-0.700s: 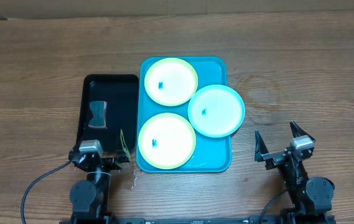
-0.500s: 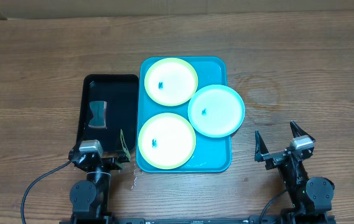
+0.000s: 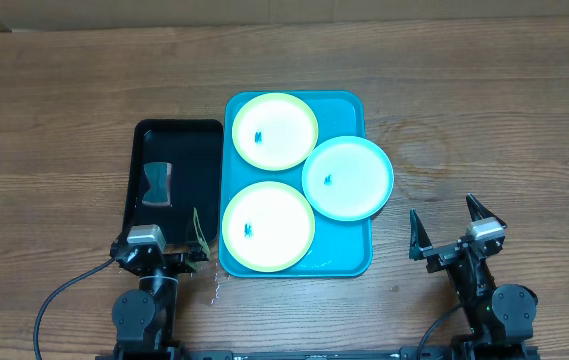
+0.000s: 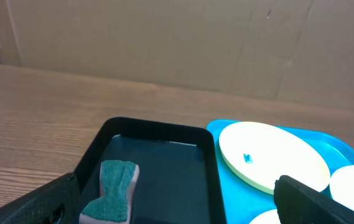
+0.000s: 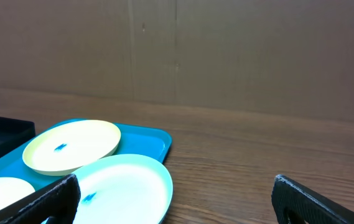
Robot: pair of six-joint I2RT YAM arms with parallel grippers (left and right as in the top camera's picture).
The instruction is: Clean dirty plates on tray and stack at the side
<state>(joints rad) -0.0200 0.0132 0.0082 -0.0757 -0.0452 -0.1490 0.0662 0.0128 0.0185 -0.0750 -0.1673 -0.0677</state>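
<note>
Plates: 2 pale yellow-green round plastic plates (image 3: 275, 131) + 1 light cyan plate (image 3: 348, 178) sit on bright cyan rect. plastic tray (image 3: 349, 258), ahead-left of right end effector (image 3: 441, 207), ahead-right of left end effector (image 3: 162, 250). Both spread wide, empty. Brown wood-grain counter (image 3: 484, 100); cardboard wall (image 5: 226, 56) beyond. Black tray (image 3: 179, 140) w/ green sponge (image 3: 157, 183) straight ahead of left.

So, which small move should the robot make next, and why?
Probably the left gripper should reach forward to the green sponge in the black tray. It and the right gripper are open and empty, all three plates on the blue tray show blue smudges, and the sponge lies just ahead of it.
</note>
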